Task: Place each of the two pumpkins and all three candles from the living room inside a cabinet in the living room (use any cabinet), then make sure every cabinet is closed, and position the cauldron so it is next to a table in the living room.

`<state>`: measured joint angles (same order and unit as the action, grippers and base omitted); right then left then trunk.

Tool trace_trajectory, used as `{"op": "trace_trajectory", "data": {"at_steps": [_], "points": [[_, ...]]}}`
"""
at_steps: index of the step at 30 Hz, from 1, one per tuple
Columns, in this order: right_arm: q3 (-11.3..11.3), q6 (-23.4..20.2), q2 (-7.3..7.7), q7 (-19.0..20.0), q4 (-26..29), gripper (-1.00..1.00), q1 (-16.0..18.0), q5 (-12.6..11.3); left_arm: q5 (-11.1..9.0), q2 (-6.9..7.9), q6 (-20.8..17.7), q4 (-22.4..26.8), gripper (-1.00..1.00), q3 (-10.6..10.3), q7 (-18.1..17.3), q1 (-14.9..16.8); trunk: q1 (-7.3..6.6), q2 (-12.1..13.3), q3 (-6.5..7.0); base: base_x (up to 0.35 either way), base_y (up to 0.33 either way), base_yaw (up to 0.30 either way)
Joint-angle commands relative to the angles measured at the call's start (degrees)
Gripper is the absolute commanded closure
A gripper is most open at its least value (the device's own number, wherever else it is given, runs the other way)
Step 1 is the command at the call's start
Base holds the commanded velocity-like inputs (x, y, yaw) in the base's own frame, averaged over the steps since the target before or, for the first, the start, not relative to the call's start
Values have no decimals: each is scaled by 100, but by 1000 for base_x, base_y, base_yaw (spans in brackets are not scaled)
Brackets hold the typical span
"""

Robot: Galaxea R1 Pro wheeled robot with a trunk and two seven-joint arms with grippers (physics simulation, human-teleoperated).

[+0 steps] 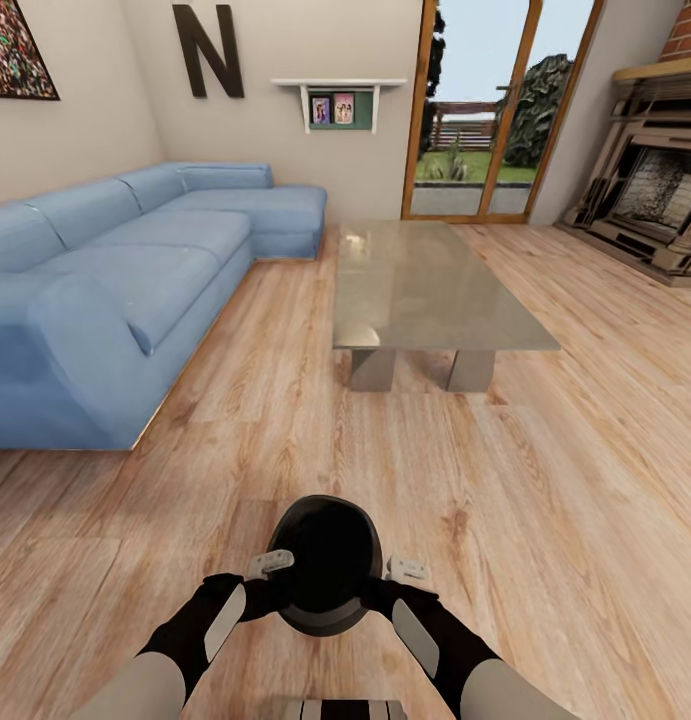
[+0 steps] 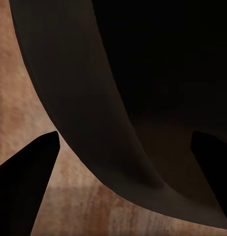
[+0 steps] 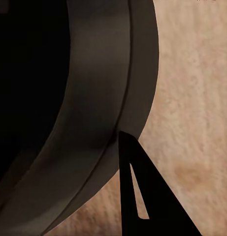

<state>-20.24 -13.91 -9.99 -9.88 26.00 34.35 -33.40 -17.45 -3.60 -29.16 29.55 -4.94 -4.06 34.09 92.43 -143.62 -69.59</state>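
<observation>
The matte-black cauldron hangs close in front of my trunk, over the plank floor, mouth facing up. My left gripper is shut on its rim at the left; in the left wrist view the curved wall runs between the two dark fingers. My right gripper is shut on the rim at the right, one finger pressed against the outer wall. The low glass-topped table stands about two metres ahead. Pumpkins, candles and cabinet are out of view.
A big blue corner sofa runs along the left wall. A stone fireplace sits at the right, and wood-framed glass doors are behind the table. Open plank floor lies between me and the table.
</observation>
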Motion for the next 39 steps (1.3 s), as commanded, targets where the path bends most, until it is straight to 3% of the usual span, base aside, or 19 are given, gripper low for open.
{"op": "trace_trajectory", "data": {"at_steps": [1, 9, 35, 39], "points": [[-7, 3, -1, 13, 2, 100, 2, -26, 40, 0, 1, 7, 100, -7, -7, 1, -3, 1, 24, 0, 0, 0], [-7, -6, -1, 13, 2, 100, 2, -26, 40, 0, 7, 7, 100, -7, -7, 1, -3, 1, 24, 0, 0, 0], [-8, 2, -1, 13, 2, 100, 2, -26, 40, 0, -2, 7, 100, -7, -7, 1, -70, 36, 600, 0, 0, 0], [-7, -4, -1, 13, 2, 100, 2, -26, 40, 0, 2, 7, 100, -7, -7, 1, -70, 36, 600, 0, 0, 0]]}}
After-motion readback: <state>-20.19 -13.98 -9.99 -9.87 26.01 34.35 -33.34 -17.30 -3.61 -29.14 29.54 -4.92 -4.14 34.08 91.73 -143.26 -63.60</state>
